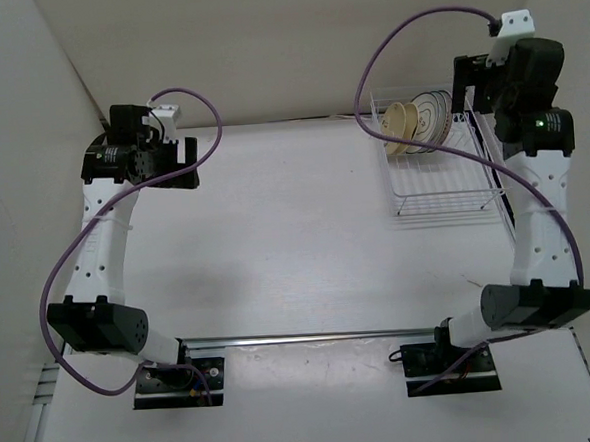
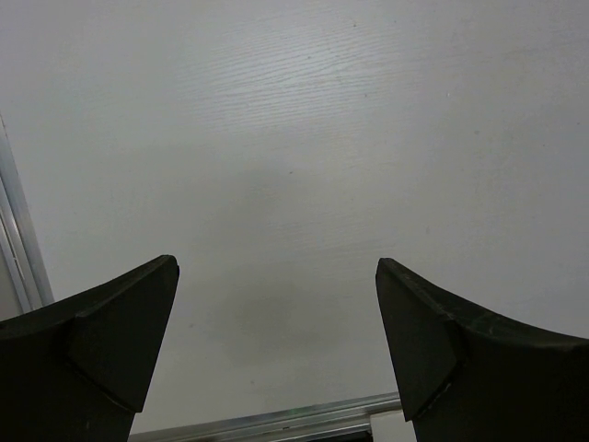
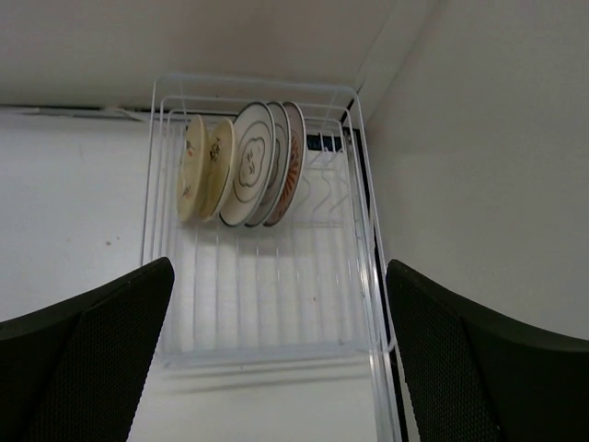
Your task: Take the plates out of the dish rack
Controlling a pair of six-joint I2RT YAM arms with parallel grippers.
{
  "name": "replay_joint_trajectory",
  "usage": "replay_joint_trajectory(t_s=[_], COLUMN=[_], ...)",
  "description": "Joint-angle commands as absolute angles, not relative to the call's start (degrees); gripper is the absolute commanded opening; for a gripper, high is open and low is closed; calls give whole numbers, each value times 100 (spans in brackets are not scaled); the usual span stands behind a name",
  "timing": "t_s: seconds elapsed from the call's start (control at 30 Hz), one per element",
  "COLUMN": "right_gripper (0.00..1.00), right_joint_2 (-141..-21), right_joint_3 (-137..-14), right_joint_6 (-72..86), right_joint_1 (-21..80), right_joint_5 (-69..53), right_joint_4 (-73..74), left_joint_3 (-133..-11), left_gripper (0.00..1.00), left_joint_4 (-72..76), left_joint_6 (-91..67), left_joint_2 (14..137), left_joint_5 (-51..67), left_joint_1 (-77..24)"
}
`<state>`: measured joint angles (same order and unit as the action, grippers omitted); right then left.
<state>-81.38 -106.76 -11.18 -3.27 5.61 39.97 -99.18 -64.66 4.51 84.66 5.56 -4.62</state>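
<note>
The plates (image 1: 417, 121) are standing on edge in the dish rack (image 1: 444, 197) at two o'clock on the tabletop (image 1: 276, 232). The right gripper (image 3: 279, 276) and left gripper (image 2: 276, 276) are hanging with jaws spread, empty. Likely stiff, slick, breakable: pinch a top rim.

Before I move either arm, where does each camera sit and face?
Top external: above and behind the arms, looking down on the table; shows the left gripper and right gripper.
Left wrist: on the left arm, facing the table; shows its open fingers.
Right wrist: on the right arm, facing the dish rack and plates; shows its open fingers.
Shared: top external and right wrist both see dish rack and plates.
</note>
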Motion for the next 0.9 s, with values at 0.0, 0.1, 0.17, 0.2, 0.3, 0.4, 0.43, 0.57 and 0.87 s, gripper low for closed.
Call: replay_joint_trajectory(t_s=[0.0, 0.1, 0.17, 0.2, 0.3, 0.4, 0.43, 0.57, 0.87], right_gripper=[99, 91, 72, 64, 48, 50, 50, 51, 52], right_joint_2=[-8884, -9710, -10306, -10484, -11003, -11381, -11460, -11925, -12409], right_joint_3=[-11003, -11696, -12292, -12479, -12989, -13192, -13245, -13245, -13192], right_joint_6=[-616, -702, -703, -703, -755, -870, -870, -993, -993], right_joint_1=[-316, -255, -255, -255, -307, -308, -308, -308, -36], right_joint_5=[344, 343, 343, 343, 28, -447, -544, -1133, -1723], right_joint_4=[3691, 3691, 3691, 3691, 3744, 3849, 3902, 4033, 4087], left_joint_3=[-10038, -10037, -10037, -10037, -9976, -9774, -9721, -9589, -9536], left_gripper=[99, 99, 99, 99, 99, 99, 99, 99, 99], left_joint_4=[-6390, -6521, -6626, -6679, -6890, -6891, -6891, -6943, -6943], left_joint_6=[500, 580, 737, 790, 861, 932, 932, 984, 984], left_joint_2=[8332, 8394, 8394, 8394, 8394, 8394, 8394, 8394, 8446], left_joint_5=[642, 571, 614, 737, 1159, 1091, 1090, 1037, 984], left_joint_1=[-483, -483, -483, -483, -483, -483, -483, -483, -483])
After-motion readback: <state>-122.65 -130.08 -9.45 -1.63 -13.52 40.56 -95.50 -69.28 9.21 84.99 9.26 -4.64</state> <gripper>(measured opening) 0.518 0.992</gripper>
